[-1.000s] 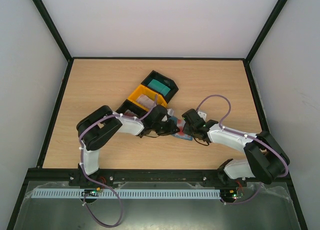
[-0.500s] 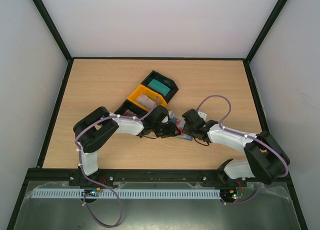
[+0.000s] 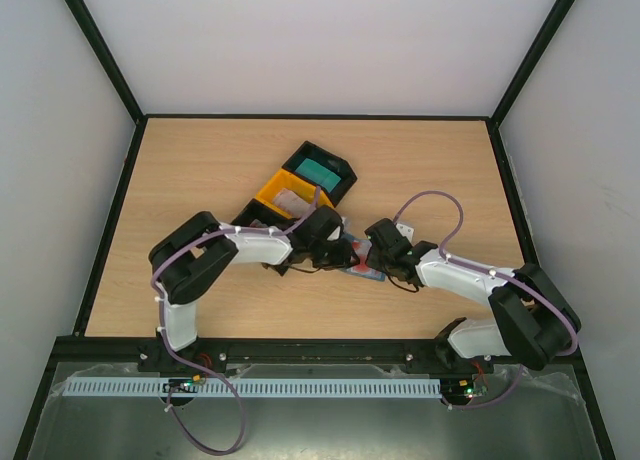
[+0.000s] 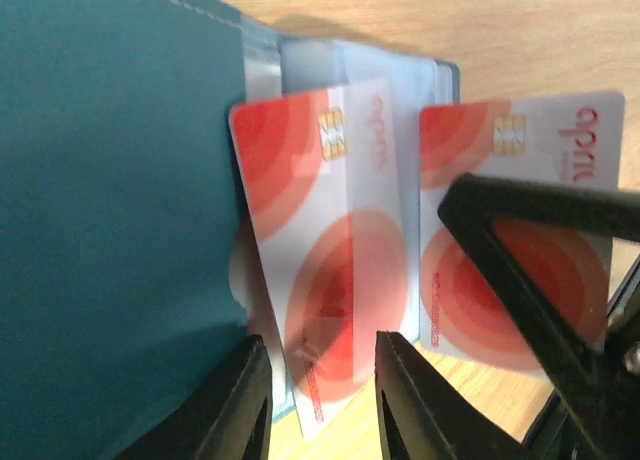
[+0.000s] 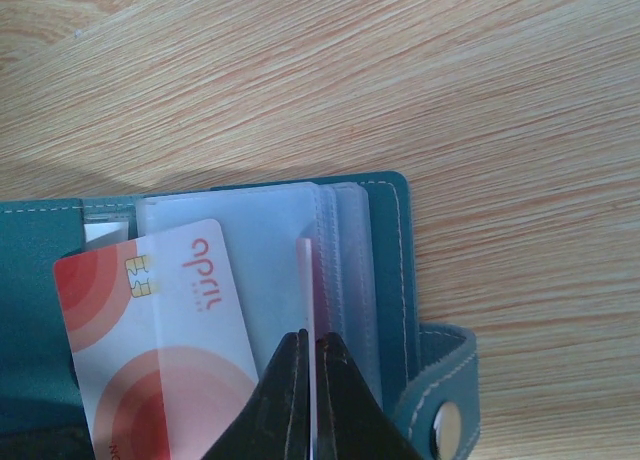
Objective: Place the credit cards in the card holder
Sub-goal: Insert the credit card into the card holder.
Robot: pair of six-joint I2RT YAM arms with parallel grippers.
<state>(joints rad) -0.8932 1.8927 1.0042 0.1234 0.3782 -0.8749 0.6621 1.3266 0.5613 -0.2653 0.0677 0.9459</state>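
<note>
Top external view: both arms bend inward and meet near the middle of the table (image 3: 200,160); the left gripper (image 3: 335,248) and the right gripper (image 3: 376,248) are near each other, w/ the card holder (image 3: 357,262) low btw. them on the wood; just behind the left gripper stand a yellow tray (image 3: 270,192) and a black tray (image 3: 345,170) w/ a teal stack (image 3: 318,168) inside.

Left wrist view: the card holder lies open, slate-blue cover at left; the first credit card (image 4: 330,240), white w/ red circles and a chip, sits tilted, its left edge at the cover's pocket; the right part looks paler, as under clear plastic. The left gripper's jaws stand apart and pinch nothing; the card's lower end shows in the gap. The second credit card (image 4: 520,210) is just right of it, w/ a black finger of the right gripper across its face.

Right wrist view: the right gripper's jaws are closed tight on the second credit card, seen edge-on as a thin line among the clear sleeves (image 5: 270,250); the snap tab (image 5: 445,420) lies at right on the wood.
</note>
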